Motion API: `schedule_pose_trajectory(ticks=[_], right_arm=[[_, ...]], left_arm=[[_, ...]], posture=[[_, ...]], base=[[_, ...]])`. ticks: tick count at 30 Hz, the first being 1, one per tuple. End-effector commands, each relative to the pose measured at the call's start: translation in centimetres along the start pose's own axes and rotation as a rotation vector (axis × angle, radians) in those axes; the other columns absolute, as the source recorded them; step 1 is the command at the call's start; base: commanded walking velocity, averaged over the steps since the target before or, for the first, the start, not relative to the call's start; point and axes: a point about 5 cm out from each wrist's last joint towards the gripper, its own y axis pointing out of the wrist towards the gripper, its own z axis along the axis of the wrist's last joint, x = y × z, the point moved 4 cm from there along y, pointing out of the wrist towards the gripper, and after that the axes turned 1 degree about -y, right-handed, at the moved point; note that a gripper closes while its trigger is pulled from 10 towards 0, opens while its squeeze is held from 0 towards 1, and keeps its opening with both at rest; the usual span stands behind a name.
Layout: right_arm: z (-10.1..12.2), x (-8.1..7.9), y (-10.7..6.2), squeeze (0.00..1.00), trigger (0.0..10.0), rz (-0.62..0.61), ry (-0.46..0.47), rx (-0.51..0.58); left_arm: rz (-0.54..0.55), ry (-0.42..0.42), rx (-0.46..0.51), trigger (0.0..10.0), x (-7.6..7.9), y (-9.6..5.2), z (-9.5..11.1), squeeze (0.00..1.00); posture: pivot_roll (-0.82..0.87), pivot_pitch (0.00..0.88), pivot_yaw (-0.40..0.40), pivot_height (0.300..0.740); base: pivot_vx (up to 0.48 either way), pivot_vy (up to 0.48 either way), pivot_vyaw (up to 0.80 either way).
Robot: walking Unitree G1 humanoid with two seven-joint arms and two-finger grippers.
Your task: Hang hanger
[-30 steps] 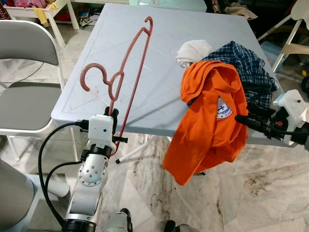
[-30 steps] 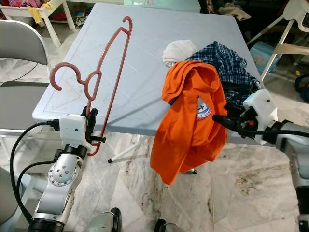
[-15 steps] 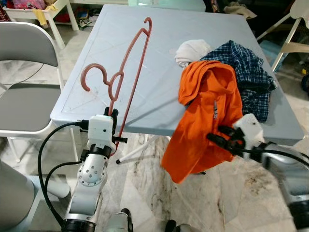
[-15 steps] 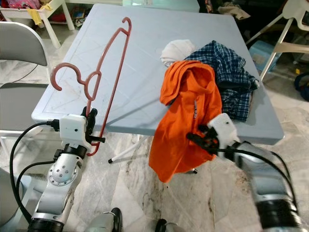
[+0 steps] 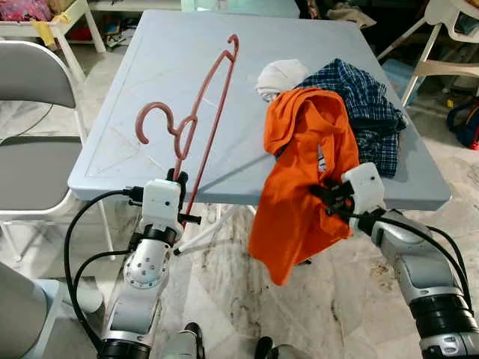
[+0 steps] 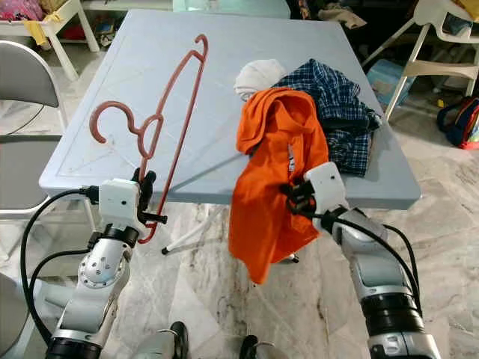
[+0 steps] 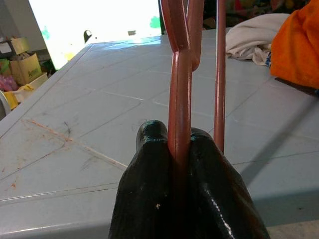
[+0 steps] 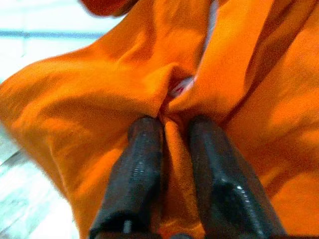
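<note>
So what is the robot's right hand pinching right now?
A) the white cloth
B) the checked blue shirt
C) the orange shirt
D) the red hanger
C: the right hand has a fold of the orange shirt pinched between its black fingers, where the shirt hangs off the table's edge.

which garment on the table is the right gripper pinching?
The orange shirt, which hangs over the table's near edge. The right gripper has a fold of it. The plaid shirt and white cloth lie untouched behind.

A lived-in home room: marble floor (image 5: pixel 389 299), plastic table (image 5: pixel 187 97) heaped with clothes (image 5: pixel 352 97), folding chair (image 5: pixel 30 142), cluttered shelves (image 5: pixel 45 15) behind.
</note>
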Motion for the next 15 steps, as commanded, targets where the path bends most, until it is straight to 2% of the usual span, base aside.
schedule_pose_trajectory(ticks=[1, 5, 12, 15], right_arm=[[0.4, 0.7, 0.1, 0.0, 0.0, -0.036, 0.021, 0.02], [1.8, 0.1, 0.9, 0.0, 0.0, -0.038, 0.084, 0.093], [3.1, -2.0, 2.9, 0.0, 0.0, 0.021, 0.135, 0.133], [3.9, -2.4, 3.6, 0.0, 0.0, 0.034, 0.152, 0.147]], left_arm=[[-0.011, 0.001, -0.045, 10.0, 0.1, -0.3, -1.0, 0.0], [-0.007, 0.002, -0.043, 10.0, 0.1, -0.3, -1.0, 0.0], [-0.005, 0.001, -0.041, 10.0, 0.1, -0.3, -1.0, 0.0], [-0.005, 0.001, -0.042, 10.0, 0.1, -0.3, -1.0, 0.0]], posture=[[0.11, 0.204, -0.031, 0.74], [0.11, 0.204, -0.033, 0.74], [0.12, 0.203, -0.034, 0.74], [0.12, 0.203, -0.037, 0.74]], base=[[0.0, 0.0, 0.0], [0.0, 0.0, 0.0], [0.0, 0.0, 0.0], [0.0, 0.0, 0.0]])
